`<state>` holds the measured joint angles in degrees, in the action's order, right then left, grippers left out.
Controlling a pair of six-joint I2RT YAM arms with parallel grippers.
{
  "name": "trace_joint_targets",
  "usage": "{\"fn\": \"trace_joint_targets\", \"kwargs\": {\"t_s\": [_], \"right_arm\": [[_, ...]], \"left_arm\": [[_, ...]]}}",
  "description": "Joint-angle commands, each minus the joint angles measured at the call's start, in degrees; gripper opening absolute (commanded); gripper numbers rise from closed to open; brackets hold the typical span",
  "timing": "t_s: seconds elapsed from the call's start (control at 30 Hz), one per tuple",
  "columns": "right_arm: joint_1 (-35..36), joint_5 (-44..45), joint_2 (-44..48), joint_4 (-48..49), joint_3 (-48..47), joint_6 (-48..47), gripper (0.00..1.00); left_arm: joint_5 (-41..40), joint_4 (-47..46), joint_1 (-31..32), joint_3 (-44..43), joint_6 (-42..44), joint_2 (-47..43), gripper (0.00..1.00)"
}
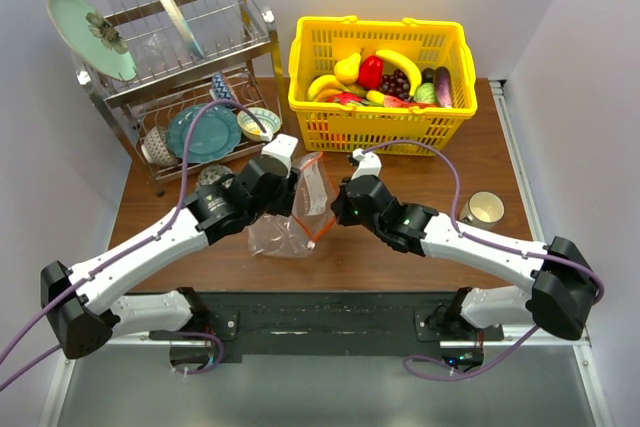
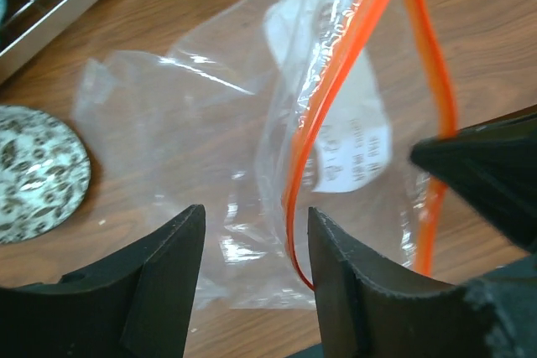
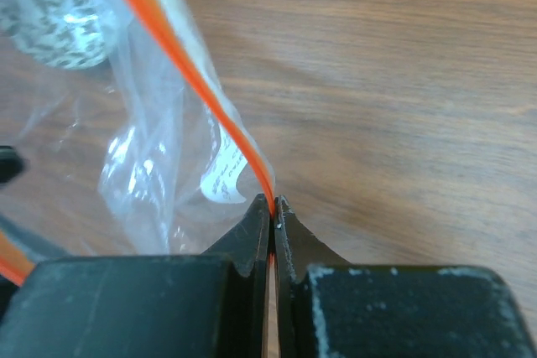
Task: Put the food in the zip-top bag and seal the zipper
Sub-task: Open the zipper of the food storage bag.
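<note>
Yellow basket, top view: stands on the wooden surface, piled with the food: bananas, a pear, a red pepper, dark grapes, an eggplant.
Zip-top bag, top view: clear and crumpled, just in front of the basket, its lower part on the surface, between the two arms.
Left gripper, top view: at the bag's left side.
Right gripper, top view: at the bag's right edge, on the orange zipper.
Fingers, left wrist view: apart, with clear film showing in the gap; the zipper's lower bend lies just beside one finger, contact unclear.
Bag mouth, left wrist view: the two orange strips bow apart; a white label shows through the film.
Fingers, right wrist view: pressed together, clamped on the zipper, which runs up and left from the tips.
Bag, right wrist view: hangs left of the fingers, over the wood.
</note>
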<state>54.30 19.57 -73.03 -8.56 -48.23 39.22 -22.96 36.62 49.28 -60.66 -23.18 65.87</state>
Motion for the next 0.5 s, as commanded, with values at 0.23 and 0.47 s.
{"fn": "trace_joint_targets", "kwargs": {"t_s": [0.23,0.47], "right_arm": [[-0.08,-4.37,2.37,3.99,-0.82,1.38,0.0],[-0.08,0.11,2.81,-0.22,-1.78,1.65,0.01]], "left_arm": [[1.27,-7.01,0.65,0.46,-2.22,2.95,0.39],[-0.32,-4.02,0.65,1.34,-2.4,3.05,0.0]]}}
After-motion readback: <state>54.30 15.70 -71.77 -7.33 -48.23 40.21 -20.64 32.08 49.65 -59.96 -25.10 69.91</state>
